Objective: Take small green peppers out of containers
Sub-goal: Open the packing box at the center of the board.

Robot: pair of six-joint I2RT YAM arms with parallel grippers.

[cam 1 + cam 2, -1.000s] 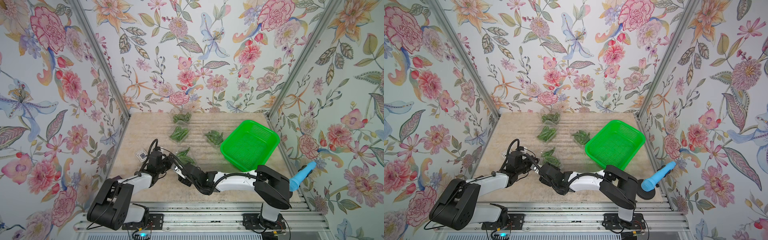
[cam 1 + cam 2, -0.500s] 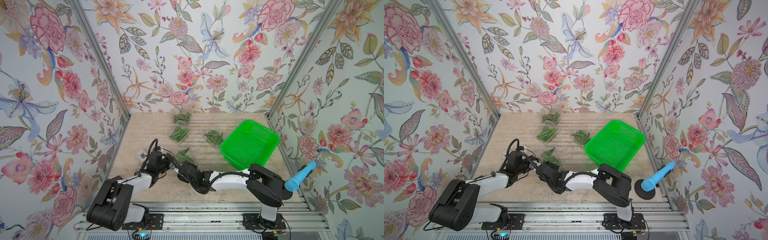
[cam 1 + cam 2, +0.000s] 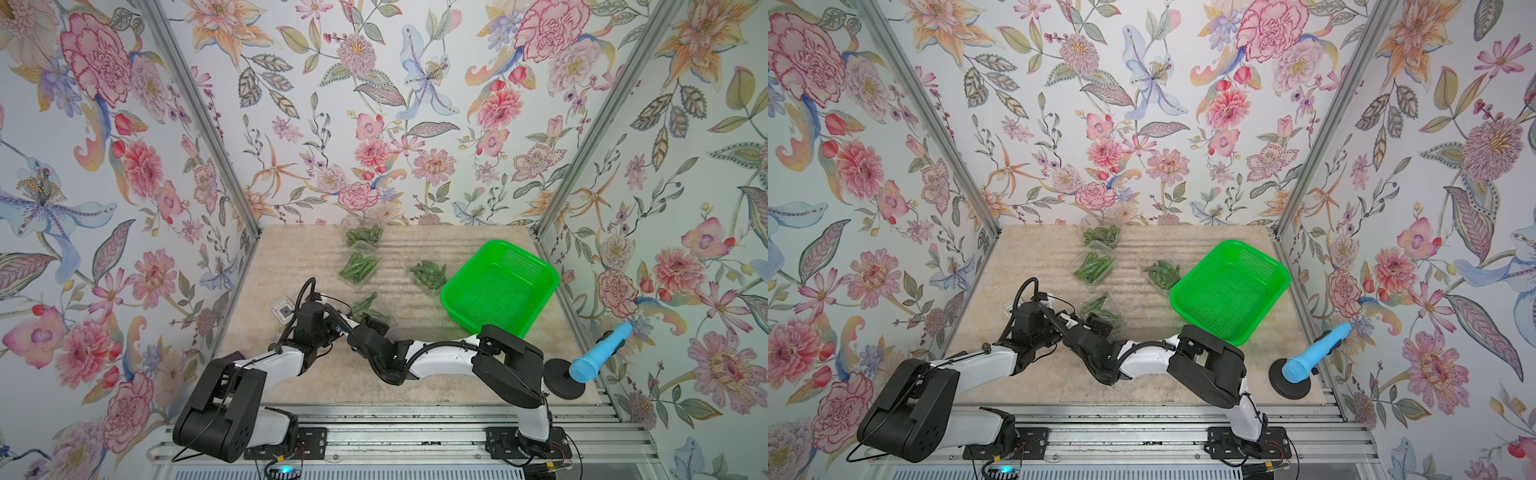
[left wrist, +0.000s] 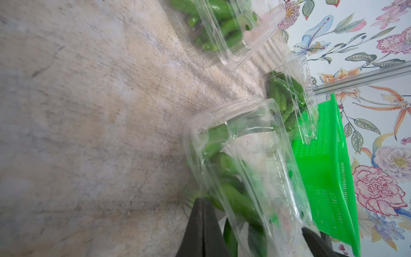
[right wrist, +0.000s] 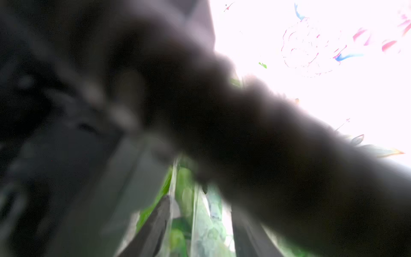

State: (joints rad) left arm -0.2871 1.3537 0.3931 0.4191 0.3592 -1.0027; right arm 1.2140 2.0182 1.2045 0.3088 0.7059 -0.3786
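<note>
In both top views, four clear, thin plastic clamshell containers [image 3: 358, 267] are shown on the beige ribbed mat [image 3: 291, 257]. Each holds slim, glossy small green peppers [image 3: 428, 272]. Three containers are set toward the rear. The nearest container [image 3: 370, 309] lies under the two wrists, which meet over its front edge and hide the fingertips there.

The fingertips are shown only in the wrist views. In the left wrist view, the fingers of the left gripper [image 4: 201, 200] are seen pressed together, with their tips at the lower edge of the nearest container. Whether plastic is pinched between them cannot be told. Peppers are seen through its wall, and two more containers and the basket side are also shown.

The right wrist view is heavily blurred and mostly blocked by a dark mass. The fingers of the right gripper [image 5: 200, 204] are seen apart, with clear plastic and green between them. Whether they press on it cannot be told.

A bright green perforated plastic basket [image 3: 498, 286] stands just beside the right-hand container. A small clear square packet with a dark centre [image 3: 284, 309] lies near the left wrist; its marking is too small to be read. A light-blue microphone-shaped object on a black round base [image 3: 598, 351] stands at the front right, well apart from the containers.
</note>
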